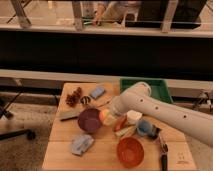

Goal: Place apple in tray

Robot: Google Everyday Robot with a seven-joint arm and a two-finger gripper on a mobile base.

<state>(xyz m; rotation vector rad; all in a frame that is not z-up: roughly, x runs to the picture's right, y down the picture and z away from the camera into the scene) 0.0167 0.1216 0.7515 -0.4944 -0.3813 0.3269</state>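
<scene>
The apple (pixel 105 116), small and yellow-orange, sits at the tip of my gripper (pixel 108 115), just right of the purple bowl (pixel 89 120). The gripper is shut on the apple and holds it well above the wooden table. My white arm (pixel 150 106) reaches in from the lower right and covers the near left part of the green tray (pixel 155 85). The tray stands at the table's back right, behind and to the right of the apple.
On the wooden table (pixel 105 150): an orange bowl (pixel 130 151), a blue bowl (pixel 145 128), a white cup (pixel 132 116), a carrot (pixel 120 125), a blue sponge (pixel 97 92), a blue cloth (pixel 81 143), a reddish-brown cluster (pixel 74 97), a black tool (pixel 162 150).
</scene>
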